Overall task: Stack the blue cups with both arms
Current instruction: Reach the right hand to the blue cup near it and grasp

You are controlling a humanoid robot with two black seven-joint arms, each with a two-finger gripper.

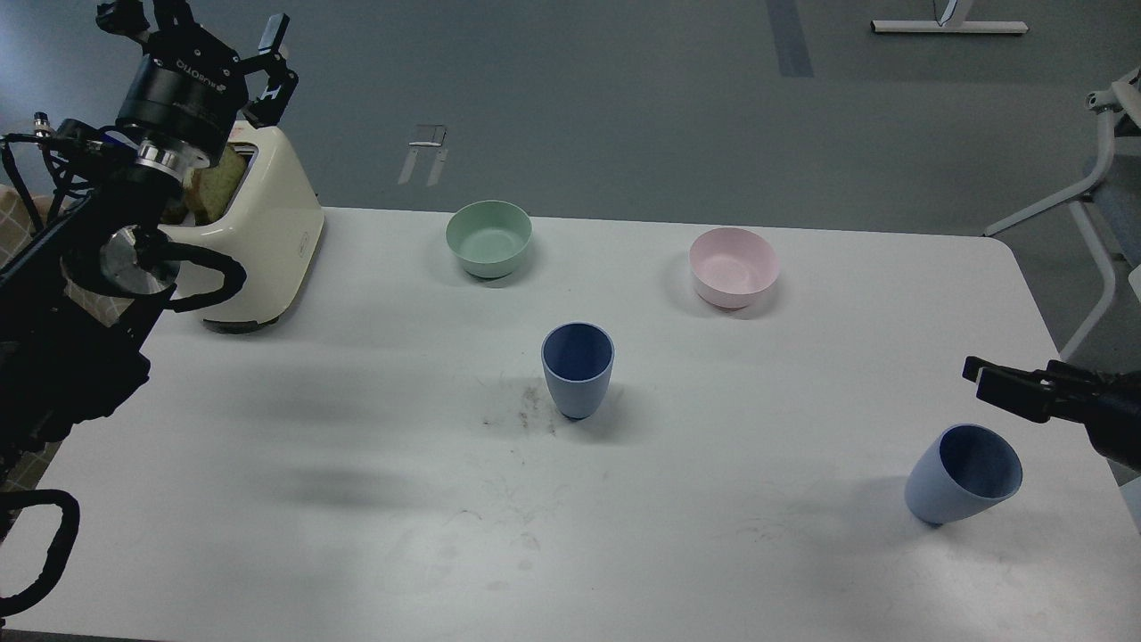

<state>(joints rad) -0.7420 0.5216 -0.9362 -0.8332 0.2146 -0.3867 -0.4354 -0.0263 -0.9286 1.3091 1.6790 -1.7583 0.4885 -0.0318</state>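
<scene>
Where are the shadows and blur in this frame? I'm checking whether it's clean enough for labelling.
Head view: soft, diffuse shadows lie on the white table right of the raised left pincer's arm and beside each matte dusty-blue cup; no harsh glare; the right pincer at the edge looks dark and slightly smeared; the bowls stay sharp.

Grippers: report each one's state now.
Left gripper: open, holding nothing, raised above the toaster.
Right gripper: empty; open or shut cannot be told.
</scene>
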